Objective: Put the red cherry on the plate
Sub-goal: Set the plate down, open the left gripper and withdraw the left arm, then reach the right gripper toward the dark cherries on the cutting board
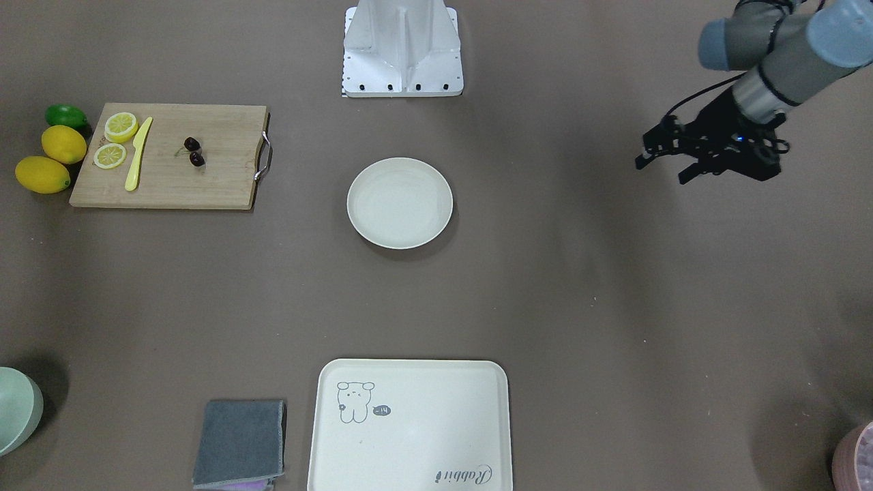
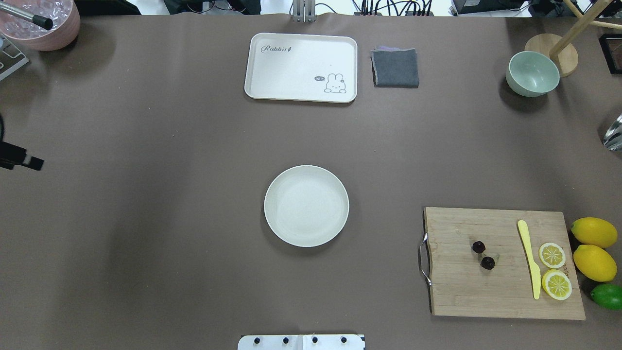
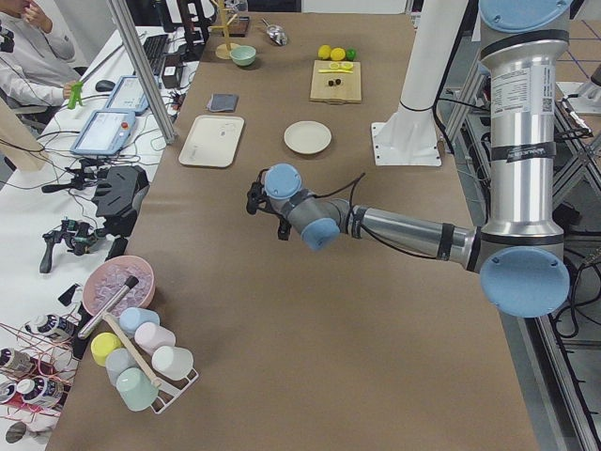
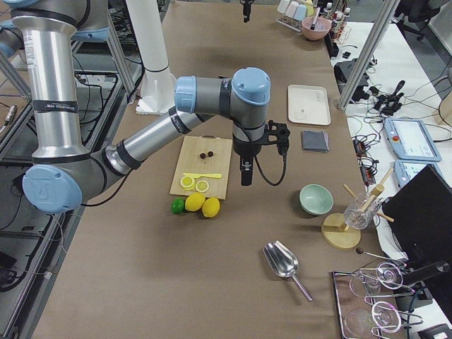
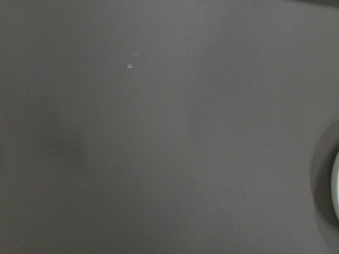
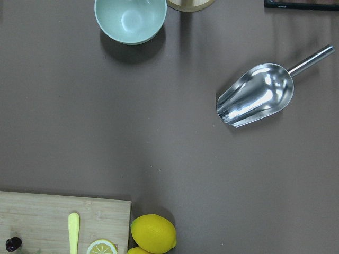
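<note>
The red cherry, two dark glossy cherries on thin stems, lies on the wooden cutting board at my right front. It also shows in the front view as the cherry and at the lower left corner of the right wrist view as the cherry. The round cream plate sits bare at the table's middle. My left gripper hovers open and holding nothing far out on my left side, well away from the plate. My right gripper hangs beyond the board, past the lemons; it is open.
On the board lie a yellow knife and two lemon slices; two lemons and a lime sit beside it. A cream tray, grey cloth, green bowl and metal scoop lie further out.
</note>
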{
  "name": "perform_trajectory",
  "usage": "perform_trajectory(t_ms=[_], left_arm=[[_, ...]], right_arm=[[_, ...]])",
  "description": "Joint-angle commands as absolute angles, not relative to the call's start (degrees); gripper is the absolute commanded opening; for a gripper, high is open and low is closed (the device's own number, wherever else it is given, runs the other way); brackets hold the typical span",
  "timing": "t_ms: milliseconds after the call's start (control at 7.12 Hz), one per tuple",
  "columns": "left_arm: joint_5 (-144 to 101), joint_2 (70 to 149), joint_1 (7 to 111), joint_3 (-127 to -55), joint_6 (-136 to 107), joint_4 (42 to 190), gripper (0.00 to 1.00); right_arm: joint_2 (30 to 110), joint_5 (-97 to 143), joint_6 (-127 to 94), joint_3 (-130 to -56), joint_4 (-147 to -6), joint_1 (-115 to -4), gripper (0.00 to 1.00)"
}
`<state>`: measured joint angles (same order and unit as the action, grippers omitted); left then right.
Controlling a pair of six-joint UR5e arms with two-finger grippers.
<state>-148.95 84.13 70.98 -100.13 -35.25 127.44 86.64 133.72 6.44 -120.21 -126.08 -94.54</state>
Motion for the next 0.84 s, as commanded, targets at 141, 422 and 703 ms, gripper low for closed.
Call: perform_trajectory(t_ms=[141, 422, 703], left_arm=[[-152.84, 82.36, 82.15, -90.46, -23.22, 127.35, 0.97], [-152.93, 80.42, 85.77, -90.79, -22.85, 127.27, 0.97], [-152.49, 80.6, 85.96, -90.96, -22.68, 124.91, 0.97]], right_arm=[[85.35, 133.33, 5.55, -119.97, -127.09, -92.64, 1.0], [85.08, 133.07, -2.93, -122.15, -126.22, -85.48, 0.99], [85.34, 131.76, -11.91, -123.4, -121.58, -75.53, 1.0]])
